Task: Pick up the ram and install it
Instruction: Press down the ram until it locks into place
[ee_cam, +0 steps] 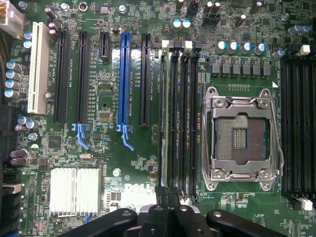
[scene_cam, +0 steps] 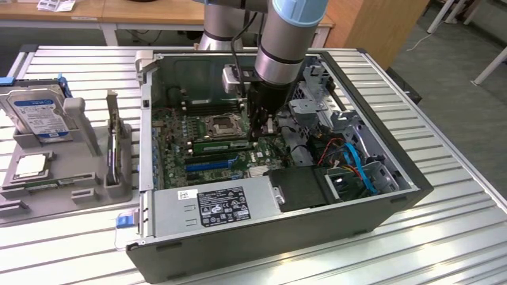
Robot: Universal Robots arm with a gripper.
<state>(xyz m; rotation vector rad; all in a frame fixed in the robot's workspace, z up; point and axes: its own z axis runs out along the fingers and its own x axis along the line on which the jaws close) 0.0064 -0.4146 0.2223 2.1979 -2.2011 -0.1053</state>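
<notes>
**A:** where's the stick at? All I see is the ribbed silver metal counter point(scene_cam: 443, 196), wooden desks behind it, grey floor.

**B:** the long thin green ram point(ee_cam: 162, 113) stands on edge in the black memory slots point(ee_cam: 180, 118) beside the empty silver CPU socket point(ee_cam: 239, 138), inside the open black computer case point(scene_cam: 317, 231). The black gripper point(ee_cam: 168, 197) has its fingers pressed together right over the stick's end.

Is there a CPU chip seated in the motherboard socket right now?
No. The wrist view shows the CPU socket open, with bare contact pins inside its metal frame and no chip in it.
</notes>
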